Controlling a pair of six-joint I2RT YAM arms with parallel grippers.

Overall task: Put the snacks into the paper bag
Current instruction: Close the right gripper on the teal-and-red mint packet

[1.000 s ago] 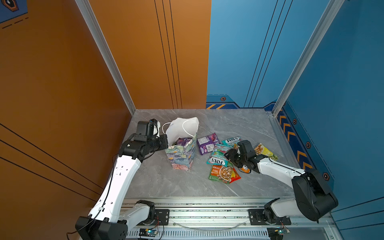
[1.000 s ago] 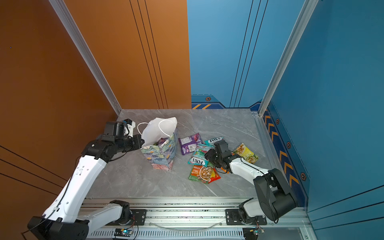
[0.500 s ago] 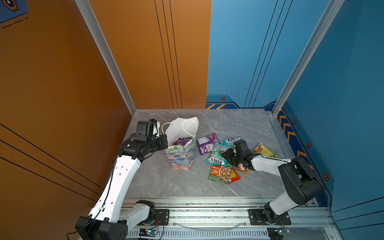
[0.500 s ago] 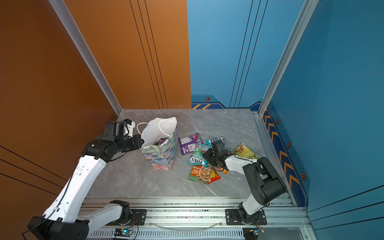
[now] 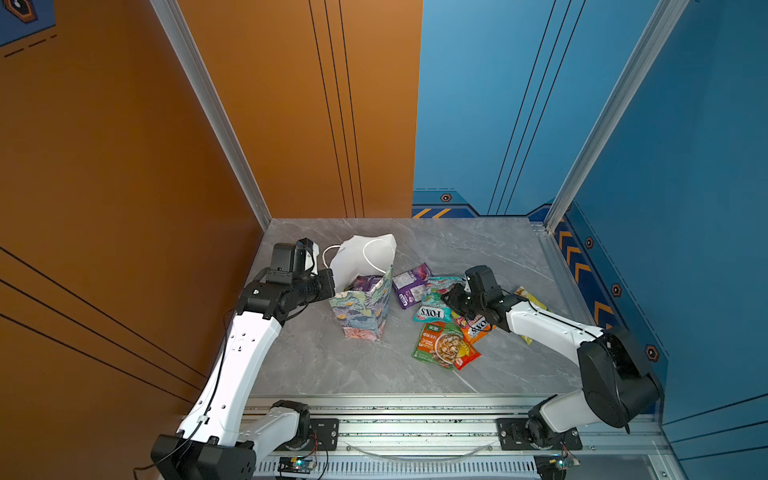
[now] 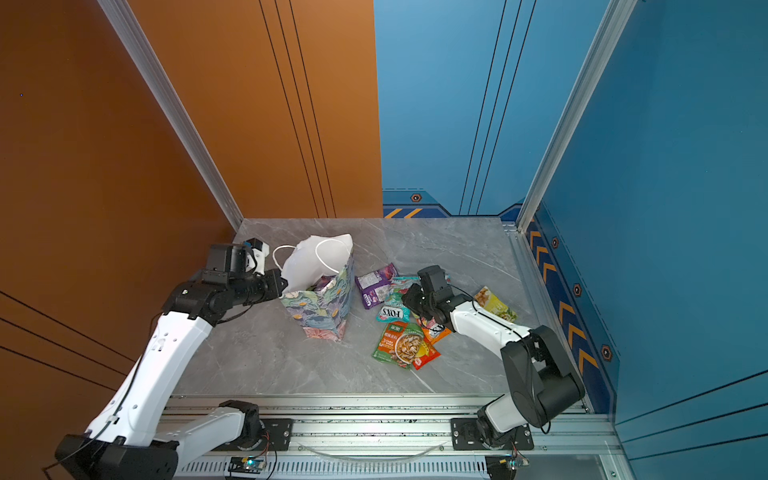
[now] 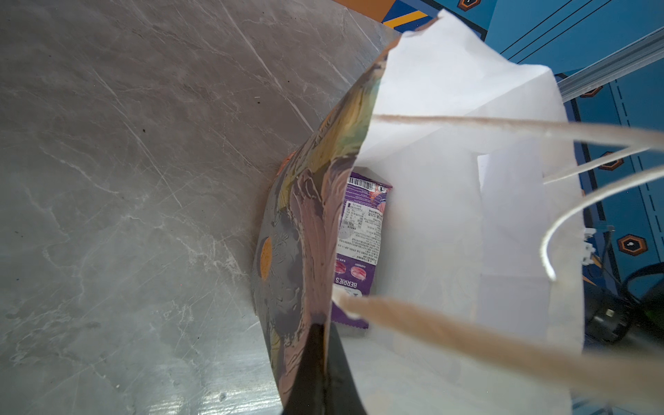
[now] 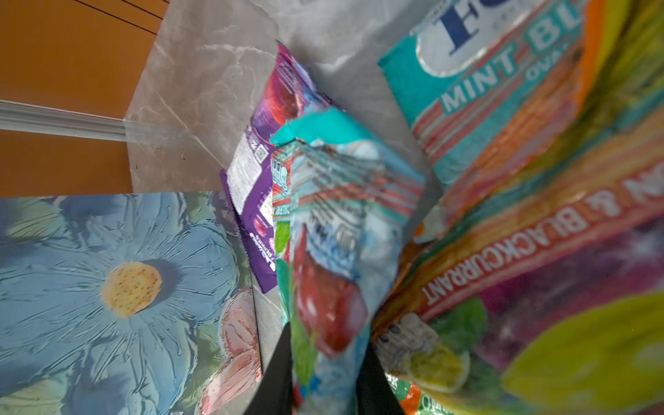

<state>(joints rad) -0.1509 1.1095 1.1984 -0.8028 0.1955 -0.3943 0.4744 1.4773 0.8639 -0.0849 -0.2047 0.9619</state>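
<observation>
The floral paper bag (image 5: 361, 309) (image 6: 322, 309) stands upright left of centre, its white lining showing. My left gripper (image 5: 330, 284) (image 6: 284, 286) (image 7: 321, 332) is shut on the bag's near rim (image 7: 305, 233). A purple packet (image 7: 359, 244) (image 5: 365, 283) lies inside the bag. My right gripper (image 5: 451, 299) (image 6: 409, 299) (image 8: 325, 359) is shut on a teal packet with a red fruit picture (image 8: 334, 233) (image 5: 440, 284), at the snack pile right of the bag. The bag's blue flower side (image 8: 107, 269) stands close beside it.
On the table lie a purple packet (image 5: 411, 284) (image 6: 376, 284), a teal FOX'S packet (image 5: 432, 312) (image 6: 392, 312), an orange FOX'S packet (image 5: 478, 328), a green-orange sachet (image 5: 444, 345) (image 6: 405, 345) and a yellow-green sachet (image 5: 530, 297) (image 6: 496, 305). Walls enclose three sides.
My right gripper's jaws have closed in on the teal packet, and the gripper has edged slightly toward the bag. The left gripper and the bag have not moved.
</observation>
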